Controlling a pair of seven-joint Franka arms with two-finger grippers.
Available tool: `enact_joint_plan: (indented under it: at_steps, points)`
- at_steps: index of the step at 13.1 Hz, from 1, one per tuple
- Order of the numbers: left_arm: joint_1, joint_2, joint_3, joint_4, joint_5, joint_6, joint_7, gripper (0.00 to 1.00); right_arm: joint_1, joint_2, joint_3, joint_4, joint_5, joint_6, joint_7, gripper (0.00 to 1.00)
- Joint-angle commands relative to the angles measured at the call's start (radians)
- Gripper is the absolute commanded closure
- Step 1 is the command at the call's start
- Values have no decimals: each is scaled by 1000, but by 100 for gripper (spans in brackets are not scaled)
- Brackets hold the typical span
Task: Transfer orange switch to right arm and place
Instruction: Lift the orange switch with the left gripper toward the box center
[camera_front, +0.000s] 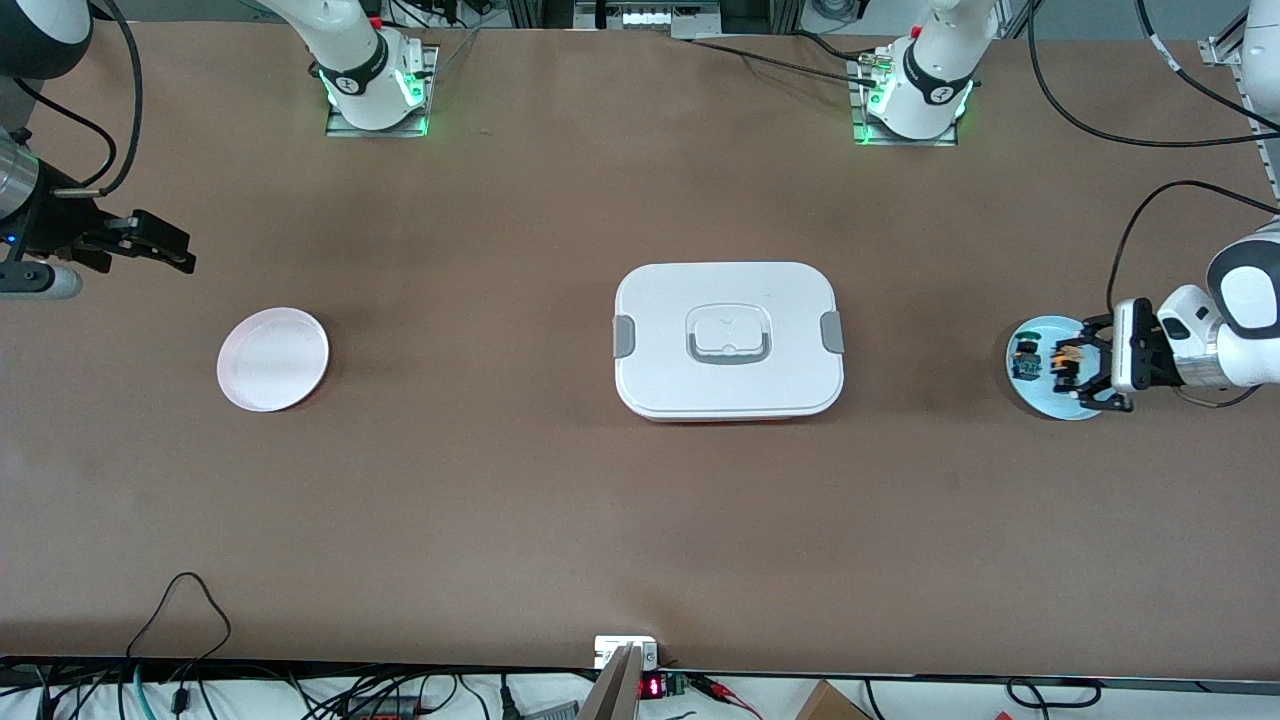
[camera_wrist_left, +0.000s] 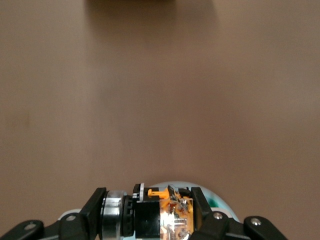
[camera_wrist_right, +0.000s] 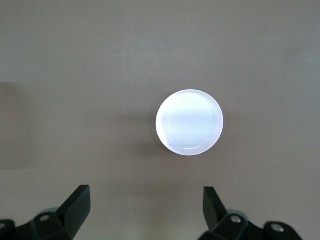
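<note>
The orange switch (camera_front: 1067, 362), black-bodied with orange parts, sits between the fingers of my left gripper (camera_front: 1078, 368), over the light blue plate (camera_front: 1046, 398) at the left arm's end of the table. The left wrist view shows the left gripper (camera_wrist_left: 150, 210) shut on the switch (camera_wrist_left: 167, 215), with the plate's rim (camera_wrist_left: 216, 199) below it. The switch is off the plate. My right gripper (camera_front: 172, 250) hangs open and empty at the right arm's end of the table. In the right wrist view the gripper (camera_wrist_right: 145, 200) looks down toward a white plate (camera_wrist_right: 189, 122).
A blue switch with a green cap (camera_front: 1026, 360) lies on the light blue plate beside the left gripper. A white lidded box (camera_front: 728, 340) with grey clasps sits mid-table. The white plate (camera_front: 273, 359) lies toward the right arm's end, nearer the front camera than the right gripper.
</note>
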Motion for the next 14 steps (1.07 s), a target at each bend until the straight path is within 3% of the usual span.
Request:
enact_joint_plan:
  at_steps: [1,3,8,12,14]
  points:
    - [-19,10,-87,95,-87,-154,-144,100,-4,2,3,19,4,-21,2,0]
    - [-33,13,-171,159,-128,-249,-291,100,-4,5,3,19,6,-16,-4,0]
    - [-51,68,-297,169,-583,-296,-318,100,-8,8,3,14,27,-21,-6,0]
    - [-119,70,-345,156,-825,-290,-268,100,-42,26,-5,5,268,-39,-134,0]
    - [-119,60,-391,129,-924,-267,-223,100,-74,39,-5,-4,467,-134,-139,0]
